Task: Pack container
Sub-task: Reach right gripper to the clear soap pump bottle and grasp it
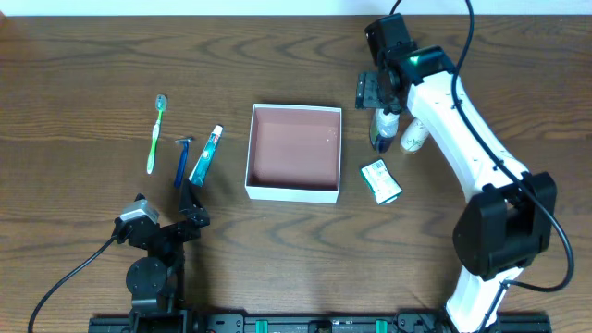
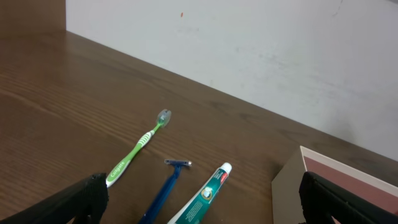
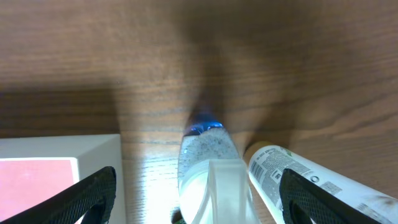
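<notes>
The container (image 1: pixel 291 193), a square white box with a reddish-pink inside, sits mid-table and holds nothing. Left of it lie a green toothbrush (image 1: pixel 155 134), a blue razor (image 1: pixel 182 160) and a toothpaste tube (image 1: pixel 206 154). My left gripper (image 1: pixel 192 200) is open and empty, just in front of them. The left wrist view shows the toothbrush (image 2: pixel 138 148), razor (image 2: pixel 166 190), toothpaste (image 2: pixel 202 198) and a container corner (image 2: pixel 292 186). My right gripper (image 3: pixel 208 200) is open, its fingers straddling a clear bottle with a blue glittery end (image 3: pixel 208 152). In the overhead view this gripper (image 1: pixel 385 109) is over the bottle (image 1: pixel 382 131).
A white labelled bottle (image 1: pixel 413 135) lies right beside the clear one, inside the right finger's span in the right wrist view (image 3: pixel 292 177). A small green-and-white box (image 1: pixel 380 181) lies in front of them. The container corner (image 3: pixel 62 149) is left of the right gripper.
</notes>
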{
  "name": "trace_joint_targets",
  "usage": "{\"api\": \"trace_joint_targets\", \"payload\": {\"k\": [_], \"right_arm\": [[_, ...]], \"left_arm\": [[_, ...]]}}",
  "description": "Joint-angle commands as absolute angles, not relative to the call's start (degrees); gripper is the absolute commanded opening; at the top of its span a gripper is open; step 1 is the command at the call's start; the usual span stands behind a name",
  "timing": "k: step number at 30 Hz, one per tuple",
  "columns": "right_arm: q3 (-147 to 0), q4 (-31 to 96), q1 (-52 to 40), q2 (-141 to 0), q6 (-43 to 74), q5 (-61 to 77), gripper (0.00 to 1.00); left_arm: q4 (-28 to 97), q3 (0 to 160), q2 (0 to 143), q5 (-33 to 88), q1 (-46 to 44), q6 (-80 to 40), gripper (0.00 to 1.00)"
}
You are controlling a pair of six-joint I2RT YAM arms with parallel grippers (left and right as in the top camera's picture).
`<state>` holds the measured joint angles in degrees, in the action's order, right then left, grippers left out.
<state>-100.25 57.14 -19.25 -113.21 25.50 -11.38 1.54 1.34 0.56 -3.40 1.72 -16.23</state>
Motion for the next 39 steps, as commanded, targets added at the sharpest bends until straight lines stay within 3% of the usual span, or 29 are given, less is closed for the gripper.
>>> {"api": "trace_joint_targets", "payload": {"k": [1,11,35,39], "right_arm": [[-101.1,57.4,-19.7,-114.0,26.3,-12.0,0.81],[-101.1,58.3,-19.9,-114.5,26.2,-12.0,0.69],[-97.5,59.4,-20.3,-114.5,27.2,-12.0,0.64],[-97.5,58.7,-20.3,-114.5,27.2,-12.0,0.56]], "left_arm": [[3.8,0.3,0.6,-4.9,1.5,-15.2,0.98],[3.8,0.3,0.6,-4.9,1.5,-15.2,0.98],[3.8,0.3,0.6,-4.9,1.5,-15.2,0.98],[3.8,0.3,0.6,-4.9,1.5,-15.2,0.98]]}}
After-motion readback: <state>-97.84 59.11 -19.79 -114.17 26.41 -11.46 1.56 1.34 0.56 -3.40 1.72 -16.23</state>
